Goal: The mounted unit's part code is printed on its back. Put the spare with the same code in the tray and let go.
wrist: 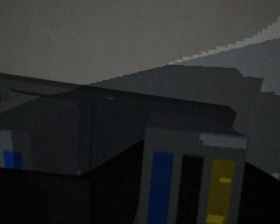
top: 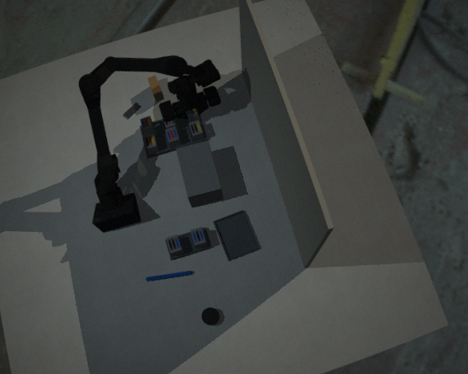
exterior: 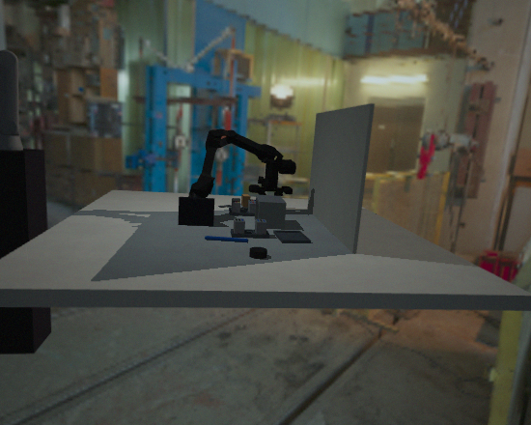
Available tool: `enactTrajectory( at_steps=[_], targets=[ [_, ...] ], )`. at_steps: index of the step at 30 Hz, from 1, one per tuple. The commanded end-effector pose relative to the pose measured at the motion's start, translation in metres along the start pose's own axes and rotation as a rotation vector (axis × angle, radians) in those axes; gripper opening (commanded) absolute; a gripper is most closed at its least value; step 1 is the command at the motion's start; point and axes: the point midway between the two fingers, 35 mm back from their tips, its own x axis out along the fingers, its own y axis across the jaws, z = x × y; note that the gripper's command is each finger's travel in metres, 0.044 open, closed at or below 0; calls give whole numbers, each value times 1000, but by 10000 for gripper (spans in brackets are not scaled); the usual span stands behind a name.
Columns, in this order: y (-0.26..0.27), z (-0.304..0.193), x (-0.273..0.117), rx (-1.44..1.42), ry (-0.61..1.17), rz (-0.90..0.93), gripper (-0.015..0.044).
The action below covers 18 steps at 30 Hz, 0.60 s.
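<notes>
My gripper (top: 191, 110) (exterior: 270, 192) (wrist: 179, 152) is low over the far right of a dark rack (top: 160, 144) (wrist: 118, 117). Its fingers are shut on a grey unit with blue, black and yellow stripes (wrist: 192, 175), still at the rack. A unit with red and blue stripes (top: 170, 122) (wrist: 12, 149) stands to its left. Other striped units stand in the rack's nearer row, one black and yellow (top: 196, 127). The flat dark tray (top: 237, 235) (exterior: 292, 237) holds nothing. I cannot tell which unit is the mounted one; no back code is readable.
A tall grey panel (top: 278, 127) (exterior: 340, 174) stands right of the arm. A grey box (top: 199, 170) (exterior: 271, 212) stands between rack and tray. Two striped units (top: 173, 244) (top: 198, 236) stand left of the tray. A blue pen (top: 169, 275), black puck (top: 210, 316) and orange block (top: 154, 84) lie around.
</notes>
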Motion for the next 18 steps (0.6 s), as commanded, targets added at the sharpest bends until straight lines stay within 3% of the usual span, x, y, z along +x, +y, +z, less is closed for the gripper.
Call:
enactTrajectory(
  at_steps=[1, 3, 8, 18],
  targets=[
    [0, 0, 0, 0, 0, 0, 135],
    [0, 0, 0, 0, 0, 0, 122],
    [0, 0, 0, 0, 0, 0, 0],
    [-1, 0, -8, 0, 2, 0, 0]
  ],
)
